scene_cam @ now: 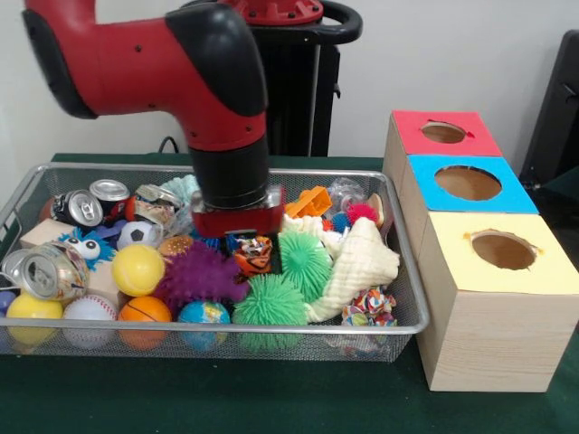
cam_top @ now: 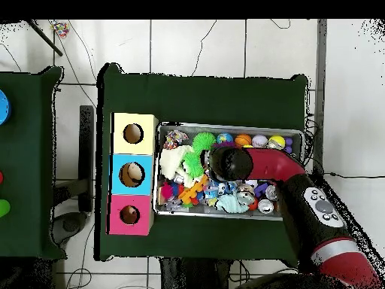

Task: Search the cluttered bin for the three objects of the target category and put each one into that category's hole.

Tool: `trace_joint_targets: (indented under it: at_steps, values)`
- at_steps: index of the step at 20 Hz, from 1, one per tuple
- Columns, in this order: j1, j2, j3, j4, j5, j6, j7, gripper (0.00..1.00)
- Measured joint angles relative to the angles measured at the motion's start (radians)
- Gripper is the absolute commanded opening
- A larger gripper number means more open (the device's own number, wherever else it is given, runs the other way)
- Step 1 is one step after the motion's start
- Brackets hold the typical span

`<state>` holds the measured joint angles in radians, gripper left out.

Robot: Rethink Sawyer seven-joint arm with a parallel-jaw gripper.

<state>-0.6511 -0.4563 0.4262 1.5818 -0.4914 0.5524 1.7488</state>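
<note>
My gripper (scene_cam: 253, 268) is down inside the wire bin (scene_cam: 398, 336), just under the red and black wrist. An orange and black striped toy (scene_cam: 253, 251) sits right at the gripper's tip, between a purple spiky ball (scene_cam: 201, 276) and a green spiky ball (scene_cam: 304, 260). Whether the toy is held does not show. To the right stand three wooden boxes, each with a round hole: red top (scene_cam: 443, 133), blue top (scene_cam: 468, 183) and yellow top (scene_cam: 503, 250). In the overhead view the arm's end (cam_top: 229, 162) covers the gripper.
The bin also holds drink cans (scene_cam: 77, 208), a crushed can (scene_cam: 45, 271), a yellow ball (scene_cam: 137, 269), a small basketball (scene_cam: 145, 312), a globe ball (scene_cam: 204, 314), a second green spiky ball (scene_cam: 270, 303) and a cream cloth (scene_cam: 360, 267). Overhead, the boxes (cam_top: 131, 174) line the bin's left side.
</note>
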Motion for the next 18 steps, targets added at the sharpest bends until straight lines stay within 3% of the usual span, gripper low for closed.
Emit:
trace_joint_targets:
  at_steps: [6,10,18]
  values:
    - [0.080,-0.029,-0.053,0.090,0.001,-0.206,0.000,1.00]
    - [0.094,-0.033,-0.079,0.137,0.001,-0.327,0.000,1.00]
    - [0.073,-0.037,-0.104,0.176,0.002,-0.378,0.000,1.00]
